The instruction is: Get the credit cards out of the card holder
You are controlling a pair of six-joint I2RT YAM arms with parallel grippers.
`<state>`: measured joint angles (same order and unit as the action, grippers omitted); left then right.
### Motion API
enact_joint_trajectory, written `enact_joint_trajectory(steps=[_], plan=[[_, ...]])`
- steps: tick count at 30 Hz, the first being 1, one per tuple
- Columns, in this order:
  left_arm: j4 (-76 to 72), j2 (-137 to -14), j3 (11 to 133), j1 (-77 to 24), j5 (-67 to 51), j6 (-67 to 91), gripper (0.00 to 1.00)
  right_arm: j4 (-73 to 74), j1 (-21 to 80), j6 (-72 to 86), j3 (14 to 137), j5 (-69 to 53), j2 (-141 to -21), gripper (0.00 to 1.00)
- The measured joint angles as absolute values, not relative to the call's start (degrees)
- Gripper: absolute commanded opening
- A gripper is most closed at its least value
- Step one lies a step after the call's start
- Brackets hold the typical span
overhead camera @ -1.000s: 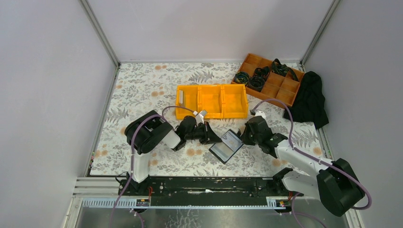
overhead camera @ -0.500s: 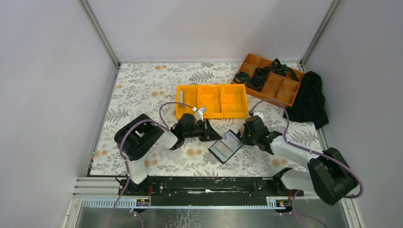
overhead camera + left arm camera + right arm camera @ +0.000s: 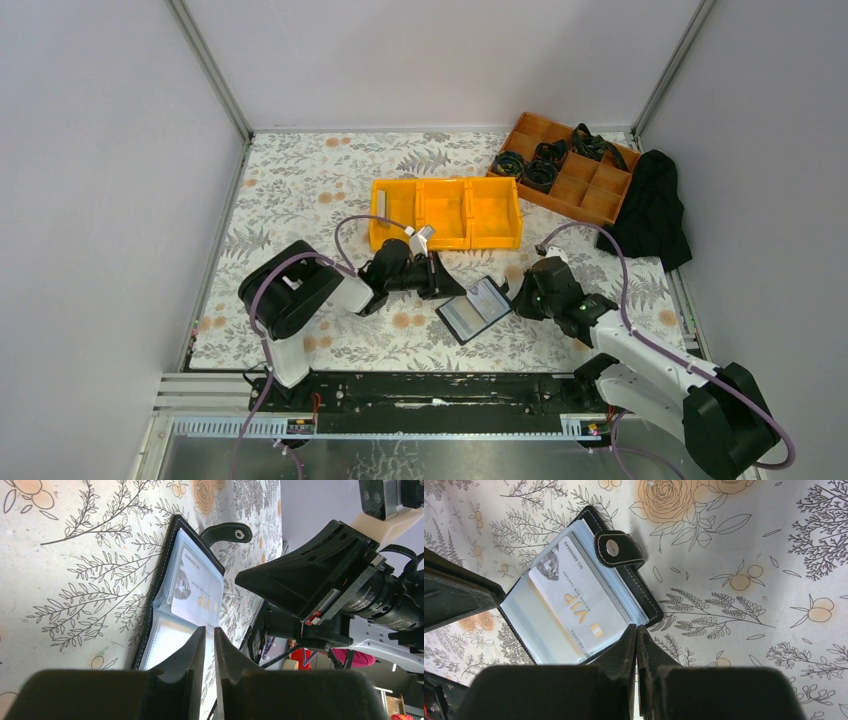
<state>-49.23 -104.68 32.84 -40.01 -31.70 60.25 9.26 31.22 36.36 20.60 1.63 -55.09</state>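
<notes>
The card holder (image 3: pixel 472 310) lies open on the floral table between my two grippers, its strap (image 3: pixel 619 550) flipped out. A pale credit card (image 3: pixel 569 605) marked VIP sits in its clear sleeve, which the left wrist view also shows holding the card (image 3: pixel 197 592). My left gripper (image 3: pixel 456 292) rests at the holder's left side. Its fingers (image 3: pixel 195 650) are almost together with only a thin slit and nothing between them. My right gripper (image 3: pixel 636 628) is shut, its tips at the holder's black edge (image 3: pixel 651 612); I cannot tell whether they pinch it.
A yellow three-compartment bin (image 3: pixel 445 243) stands just behind the holder, with a grey card (image 3: pixel 382 204) upright in its left compartment. A brown divided tray (image 3: pixel 590 195) with black coils and a black cloth (image 3: pixel 652 210) lie at the back right.
My right arm has drawn back toward the near right, and the holder has stayed in about the same place. My left arm moved a little earlier on, then stayed still.
</notes>
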Motion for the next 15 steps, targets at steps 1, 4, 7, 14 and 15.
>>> enact_joint_trajectory(steps=[1,4,7,14,15], plan=[[-49.2,-104.5,32.8,-40.0,-31.7,60.2,0.21,9.6,31.2,36.3,20.6,1.6,-54.5,0.07],[-49.1,-103.4,32.4,-40.4,-31.7,60.2,0.22,10.9,31.2,35.9,20.9,1.8,-53.3,0.05],[-47.4,-101.5,32.2,-41.6,-30.8,59.4,0.28,11.2,31.2,34.9,21.7,-0.4,-53.3,0.04],[-38.1,-94.3,31.8,-42.5,-25.3,54.7,0.60,10.0,36.3,34.8,21.8,-3.7,-53.4,0.02],[-36.3,-93.3,31.9,-42.3,-23.9,53.8,0.65,10.0,38.8,35.1,21.8,-3.6,-53.3,0.02]])
